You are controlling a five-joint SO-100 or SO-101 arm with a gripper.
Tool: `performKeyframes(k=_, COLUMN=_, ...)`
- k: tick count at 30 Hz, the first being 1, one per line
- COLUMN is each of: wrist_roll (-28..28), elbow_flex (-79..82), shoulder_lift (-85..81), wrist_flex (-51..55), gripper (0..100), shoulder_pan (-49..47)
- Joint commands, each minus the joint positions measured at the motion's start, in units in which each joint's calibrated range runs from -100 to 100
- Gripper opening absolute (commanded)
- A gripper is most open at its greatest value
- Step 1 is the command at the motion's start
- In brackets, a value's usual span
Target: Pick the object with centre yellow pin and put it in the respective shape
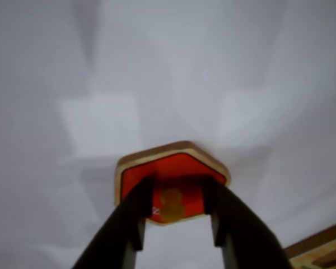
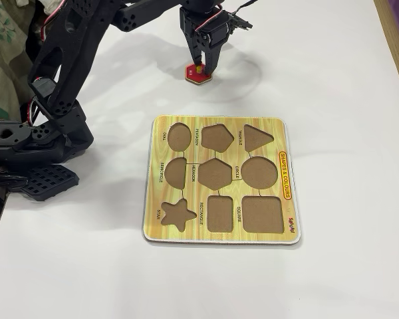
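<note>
White surface (image 2: 332, 73) carries everything, and the red hexagon piece (image 2: 198, 74) lies flat on it, well beyond the far edge of the shape board (image 2: 219, 127) in the fixed view. Its yellow knob (image 1: 172, 203) sits at its middle, and the claw (image 1: 176, 216) reaches down over it with one dark finger (image 1: 135, 216) on each side of the knob; the fingers are slightly apart, close beside the knob, but I cannot tell whether they actually press it. The hexagon hole (image 2: 215, 173) at the board's centre is bare brown, as are all the other cut-outs around it, the pentagon hole (image 2: 217, 137) just beyond it and the circle hole (image 2: 259, 173) to its right. The wrist view shows the piece's pale wooden rim and only one corner of the board (image 1: 325, 252) at lower right. The fixed view alone shows the black arm (image 2: 66, 73) standing left of the board.
</note>
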Motion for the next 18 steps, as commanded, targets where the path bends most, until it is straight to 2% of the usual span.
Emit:
performKeyframes(k=1, wrist_roll=0.27, elbow_flex=1.26, shoulder_lift=-1.44, wrist_flex=0.17, gripper=11, shoulder_pan=-0.14)
performKeyframes(k=18, wrist_roll=-0.10, elbow_flex=5.67, shoulder_lift=-4.87, wrist_flex=0.08, gripper=11, shoulder_pan=0.16)
